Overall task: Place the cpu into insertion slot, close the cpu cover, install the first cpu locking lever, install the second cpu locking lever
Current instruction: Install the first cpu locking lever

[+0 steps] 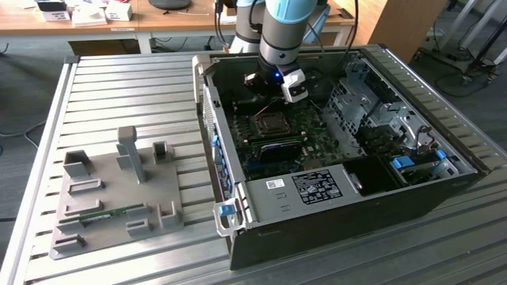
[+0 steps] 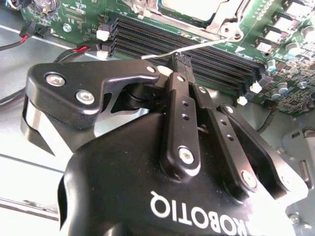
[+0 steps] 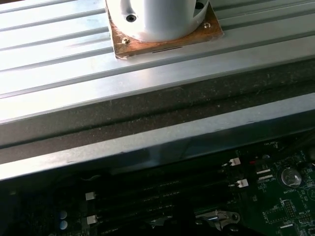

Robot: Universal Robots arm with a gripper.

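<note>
My gripper (image 1: 272,90) hangs inside the open computer case (image 1: 443,190), just above the insertion slot (image 1: 273,123) on the green motherboard. In the second wrist view the black fingers (image 2: 180,98) are shut, with their tips against a thin silver locking lever (image 2: 202,44) that runs raised above the black memory slots (image 2: 206,54). Whether the tips pinch the lever I cannot tell. Beyond it, the cpu (image 2: 194,7) shows its silver top inside the silvery cpu cover (image 2: 224,23), which lies flat over it.
The case lies on a slatted aluminium table (image 1: 119,89). A grey fixture plate (image 1: 111,196) with posts and a memory stick (image 1: 103,215) sits at the exterior view's left. Drive cages (image 1: 372,113) and cables crowd the case's other side. The arm's base mount (image 3: 157,24) stands beside the case wall (image 3: 147,142).
</note>
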